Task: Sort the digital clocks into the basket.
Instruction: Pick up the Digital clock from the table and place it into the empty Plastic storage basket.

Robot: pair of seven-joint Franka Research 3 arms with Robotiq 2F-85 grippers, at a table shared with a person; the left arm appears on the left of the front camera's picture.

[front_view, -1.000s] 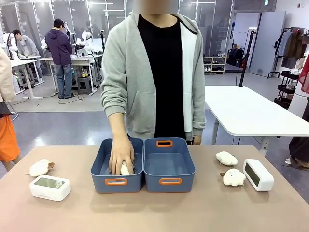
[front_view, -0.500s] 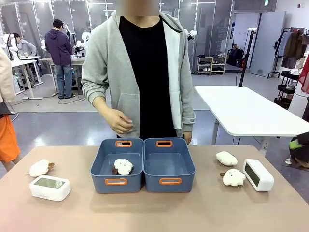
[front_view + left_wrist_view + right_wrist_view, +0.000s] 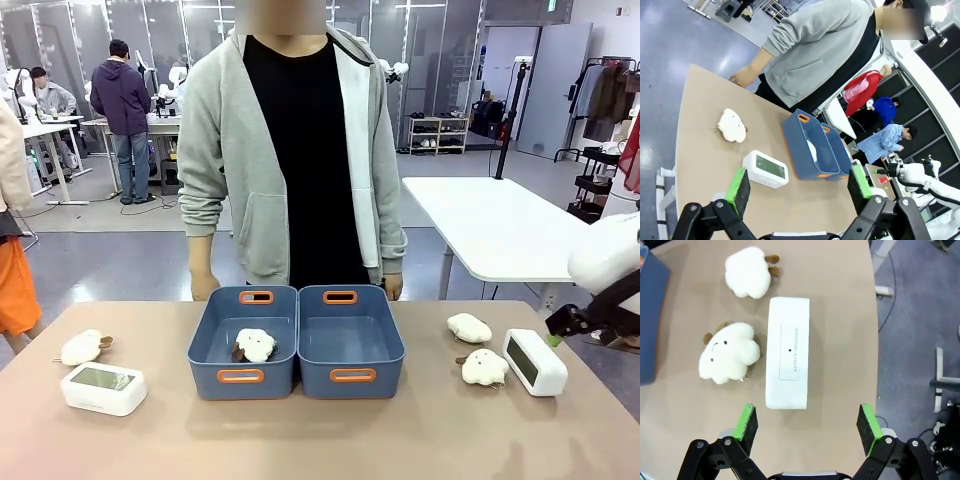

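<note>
Since half a second ago the right arm has swung in from the side. Its right gripper (image 3: 556,328) now hangs with jaws spread just above one digital clock (image 3: 787,360), which sits straight ahead between its fingers, snooze bar upward, with two plush toys (image 3: 730,359) beside it. The person's hand (image 3: 203,285) has dropped to the table edge. The left gripper (image 3: 799,184), also spread wide, faces the second digital clock (image 3: 766,169), with two blue baskets (image 3: 800,145) beyond. One basket holds a plush (image 3: 255,345), unmoved. The table (image 3: 400,440) is tan. Behind it are a white table (image 3: 500,230) and people at workbenches.
</note>
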